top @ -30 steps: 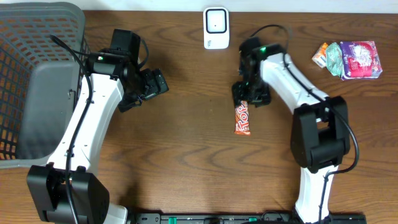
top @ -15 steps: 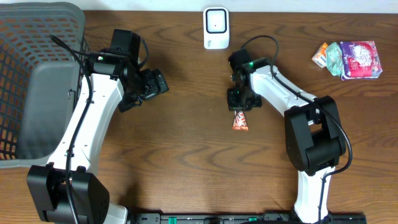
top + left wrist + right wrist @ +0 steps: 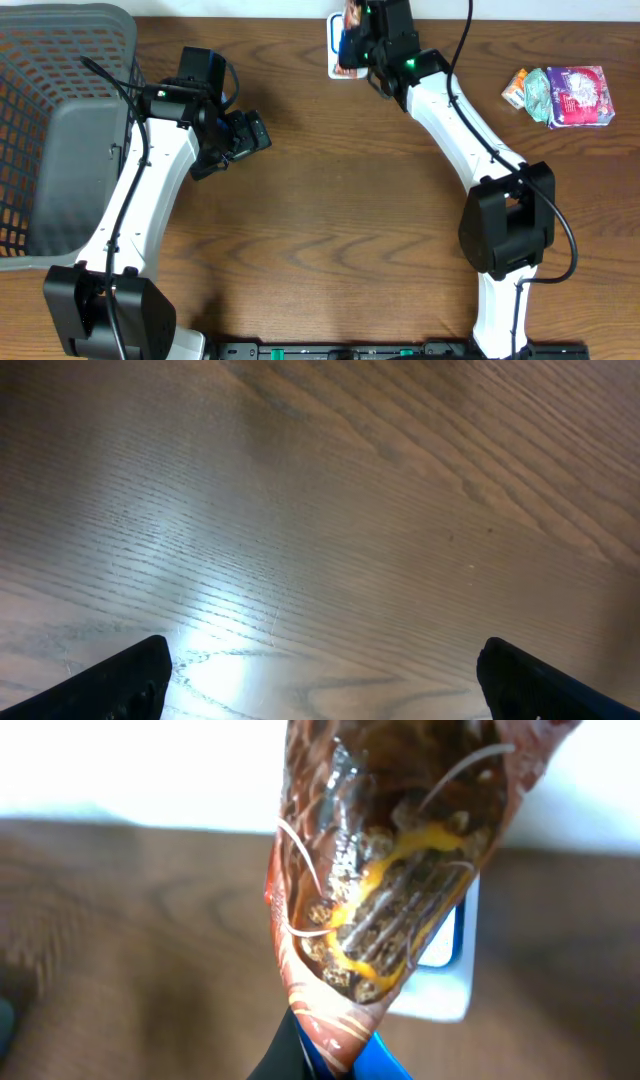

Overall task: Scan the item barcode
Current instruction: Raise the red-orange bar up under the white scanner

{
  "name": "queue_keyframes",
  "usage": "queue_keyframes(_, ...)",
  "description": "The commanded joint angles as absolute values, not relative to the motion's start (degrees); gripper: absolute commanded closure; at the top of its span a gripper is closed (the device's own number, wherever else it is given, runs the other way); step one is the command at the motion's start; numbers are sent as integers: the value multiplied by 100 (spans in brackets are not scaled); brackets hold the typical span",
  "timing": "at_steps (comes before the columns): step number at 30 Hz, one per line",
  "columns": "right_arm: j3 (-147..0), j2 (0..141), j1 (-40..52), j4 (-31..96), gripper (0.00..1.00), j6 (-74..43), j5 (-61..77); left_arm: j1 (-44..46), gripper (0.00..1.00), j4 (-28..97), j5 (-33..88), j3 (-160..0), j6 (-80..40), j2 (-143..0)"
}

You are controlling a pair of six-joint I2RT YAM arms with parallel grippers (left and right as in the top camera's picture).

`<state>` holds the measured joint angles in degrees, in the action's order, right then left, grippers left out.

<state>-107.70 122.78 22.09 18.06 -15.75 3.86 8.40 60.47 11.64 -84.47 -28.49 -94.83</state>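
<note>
- My right gripper [image 3: 360, 42] is clamped shut on one end of the candy bar [image 3: 385, 890]. The bar extends away from my fingers, in the air at the far edge of the table [image 3: 300, 230].
- From overhead, the bar sits over the white scanner [image 3: 335, 62]. The wrist view shows the scanner's body just behind the wrapper.
- My left gripper [image 3: 337, 682] is spread wide and holds nothing. It hovers over bare wood near the basket [image 3: 60, 40].
- Handling, as I judge it: light, with a glossy, crinkled foil that is likely slippery. The bar inside is probably brittle, so firm pressure is better kept to the end of the wrapper.
- With an end grip the free length may swing or twist.
- The wrist view shows no barcode, so I cannot tell which side faces the scanner.
</note>
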Motion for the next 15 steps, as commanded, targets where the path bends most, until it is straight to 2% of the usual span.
queue_keyframes(1,-10722,12460,2261,1219,99,-1153,263,832,2,6080,1103,-8508,-2814,-9515)
queue_keyframes(5,-10720,12759,2252,722,99,-1310,64,832,2,6080,1103,-8508,-2814,-9515)
queue_keyframes(8,-10720,12975,2202,545,99,-1885,-287,832,2,6080,1103,-8508,-2814,-9515)
queue_keyframes(15,-10777,13058,1946,233,99,-2427,172,832,2,6080,1105,-8508,-2816,-9515)
